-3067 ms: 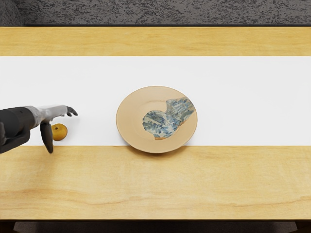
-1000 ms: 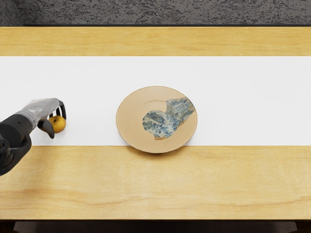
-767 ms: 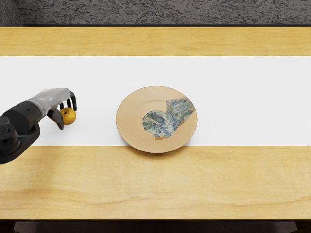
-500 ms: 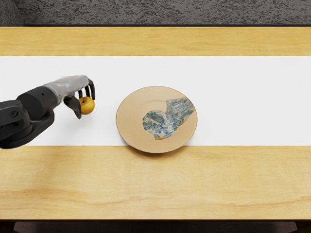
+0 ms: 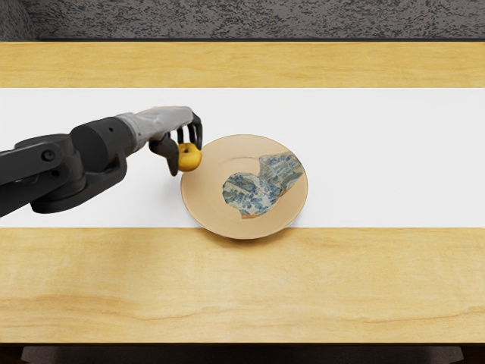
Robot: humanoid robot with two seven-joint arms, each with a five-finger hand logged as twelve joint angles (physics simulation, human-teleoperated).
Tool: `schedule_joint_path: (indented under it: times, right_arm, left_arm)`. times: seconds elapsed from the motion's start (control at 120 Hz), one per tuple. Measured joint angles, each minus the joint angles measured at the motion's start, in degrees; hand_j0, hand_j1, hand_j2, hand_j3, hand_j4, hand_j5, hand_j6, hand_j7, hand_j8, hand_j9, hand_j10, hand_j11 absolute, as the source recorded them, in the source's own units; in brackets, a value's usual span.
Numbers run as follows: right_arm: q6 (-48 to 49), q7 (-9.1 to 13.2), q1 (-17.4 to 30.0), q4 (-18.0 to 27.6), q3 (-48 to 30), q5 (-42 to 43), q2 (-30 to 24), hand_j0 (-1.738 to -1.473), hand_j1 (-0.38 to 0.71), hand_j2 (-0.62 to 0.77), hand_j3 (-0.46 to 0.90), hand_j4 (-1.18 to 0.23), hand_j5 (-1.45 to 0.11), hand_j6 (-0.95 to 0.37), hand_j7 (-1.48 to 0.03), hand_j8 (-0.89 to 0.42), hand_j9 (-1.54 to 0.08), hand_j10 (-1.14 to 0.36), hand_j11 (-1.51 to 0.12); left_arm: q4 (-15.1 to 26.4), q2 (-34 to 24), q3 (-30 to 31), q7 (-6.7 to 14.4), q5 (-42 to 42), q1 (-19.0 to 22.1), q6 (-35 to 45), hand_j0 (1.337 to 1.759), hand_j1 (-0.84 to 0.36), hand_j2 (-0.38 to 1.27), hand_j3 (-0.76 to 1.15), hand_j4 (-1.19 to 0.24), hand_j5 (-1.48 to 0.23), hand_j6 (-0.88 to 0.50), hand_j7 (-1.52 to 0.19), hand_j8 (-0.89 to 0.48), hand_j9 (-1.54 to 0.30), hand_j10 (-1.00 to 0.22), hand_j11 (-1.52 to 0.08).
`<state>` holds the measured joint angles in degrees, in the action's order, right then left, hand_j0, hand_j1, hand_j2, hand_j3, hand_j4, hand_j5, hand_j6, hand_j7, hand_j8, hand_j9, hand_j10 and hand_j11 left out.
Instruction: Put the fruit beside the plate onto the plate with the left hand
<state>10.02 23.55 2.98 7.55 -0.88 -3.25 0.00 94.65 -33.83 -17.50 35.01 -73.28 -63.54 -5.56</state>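
Observation:
A small yellow-orange fruit (image 5: 189,156) is held in my left hand (image 5: 180,144), whose dark fingers are curled around it from above. The hand hovers at the left rim of the tan plate (image 5: 212,205), which carries a blue-and-white patterned patch (image 5: 261,184) right of its middle. The fruit is lifted off the cloth and overlaps the plate's left edge. My left arm (image 5: 68,163) comes in from the left edge. The right arm does not show.
A white runner (image 5: 379,152) crosses the wooden table (image 5: 242,288) from left to right, with the plate on it. A dark textured wall (image 5: 242,19) runs behind the table's far edge.
My left hand closed on the fruit where it lay at the far left, lifted it and carried it right, from well left of the plate to the plate's left rim.

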Motion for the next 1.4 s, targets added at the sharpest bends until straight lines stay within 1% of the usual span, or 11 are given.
schedule_joint_path:
  times: [0.15,0.275,0.617,0.65,0.775,0.925,1.008,1.1,1.183,1.275,1.4]
  right_arm:
    - [0.0,0.0,0.0,-0.02,0.0,0.0,0.0,-1.658,-0.35,0.0,0.0,0.0,0.0,0.0,0.0,0.0,0.0,0.0,0.0]
    - [0.0,0.0,0.0,-0.01,0.0,0.0,0.0,-1.658,-0.35,0.0,0.0,0.0,0.0,0.0,0.0,0.0,0.0,0.0,0.0]
    - [0.0,0.0,0.0,-0.01,0.0,0.0,0.0,-1.658,-0.35,0.0,0.0,0.0,0.0,0.0,0.0,0.0,0.0,0.0,0.0]
    - [0.0,0.0,0.01,0.0,0.0,0.0,0.0,-1.658,-0.35,0.0,0.0,0.0,0.0,0.0,0.0,0.0,0.0,0.0,0.0]
    - [0.0,0.0,0.01,-0.02,0.0,0.0,0.0,-1.658,-0.35,0.0,0.0,0.0,0.0,0.0,0.0,0.0,0.0,0.0,0.0]
    - [0.0,0.0,0.01,0.0,0.0,0.0,0.0,-1.658,-0.35,0.0,0.0,0.0,0.0,0.0,0.0,0.0,0.0,0.0,0.0]
    - [0.0,0.0,0.01,0.0,0.0,0.0,0.0,-1.658,-0.35,0.0,0.0,0.0,0.0,0.0,0.0,0.0,0.0,0.0,0.0]
    - [0.0,0.0,0.01,0.01,0.0,0.0,0.0,-1.658,-0.35,0.0,0.0,0.0,0.0,0.0,0.0,0.0,0.0,0.0,0.0]
    - [0.0,0.0,0.01,0.01,0.0,0.01,0.0,-1.658,-0.35,0.0,0.0,0.0,0.0,0.0,0.0,0.0,0.0,0.0,0.0]
    - [0.0,0.0,0.01,0.01,0.0,0.04,0.0,-1.658,-0.35,0.0,0.0,0.0,0.0,0.0,0.0,0.0,0.0,0.0,0.0]
    - [0.0,0.0,0.01,0.01,0.0,0.04,0.0,-1.658,-0.35,0.0,0.0,0.0,0.0,0.0,0.0,0.0,0.0,0.0,0.0]
  left_arm:
    - [0.15,2.4,-0.64,0.01,0.61,0.24,-1.09,1.653,-0.53,0.98,0.0,-0.6,-1.05,-0.39,-0.99,-0.52,-1.0,-0.75,-1.0]
    - [-0.06,3.06,-0.72,0.0,0.69,0.51,-1.55,1.653,-0.52,0.96,0.0,-0.62,-1.03,-0.41,-1.0,-0.53,-1.0,-0.74,-1.0]
    - [-0.69,3.51,-0.35,-0.01,0.7,1.51,-1.77,1.655,-0.44,0.73,0.0,-0.66,-1.0,-0.41,-0.97,-0.53,-0.97,-0.73,-0.97]
    - [-0.72,3.57,-0.35,-0.01,0.65,1.57,-1.76,1.656,-0.4,0.65,0.0,-0.65,-0.94,-0.41,-0.92,-0.52,-0.92,-0.69,-0.92]
    - [-0.91,3.48,-0.54,-0.01,1.03,1.49,-1.76,1.657,-0.08,0.36,0.0,-0.37,-0.53,-0.24,-0.52,-0.3,-0.52,-0.39,-0.52]
    - [-1.49,2.47,-2.65,-0.01,9.62,1.37,-2.66,1.657,0.13,0.17,0.0,-0.19,-0.27,-0.13,-0.26,-0.16,-0.26,-0.2,-0.26]
    - [-1.6,-1.89,-5.57,-0.01,17.51,1.49,-7.14,1.658,0.2,0.12,0.0,-0.13,-0.19,-0.09,-0.18,-0.11,-0.18,-0.14,-0.18]
    - [-1.93,-7.42,-8.38,-0.01,25.77,1.49,-13.44,1.658,0.24,0.08,0.0,-0.09,-0.13,-0.07,-0.13,-0.08,-0.13,-0.1,-0.13]
    - [-3.86,-12.32,-10.61,-0.01,33.11,1.49,-20.61,1.658,0.27,0.05,0.0,-0.07,-0.1,-0.05,-0.09,-0.06,-0.09,-0.07,-0.09]
    - [-7.39,-13.78,-13.16,-0.01,39.84,1.4,-25.79,1.658,0.29,0.04,0.0,-0.05,-0.07,-0.04,-0.07,-0.05,-0.07,-0.05,-0.07]
    - [-10.43,-14.77,-14.58,-0.01,44.91,1.4,-28.36,1.658,0.31,0.02,0.0,-0.04,-0.05,-0.03,-0.05,-0.04,-0.05,-0.04,-0.05]
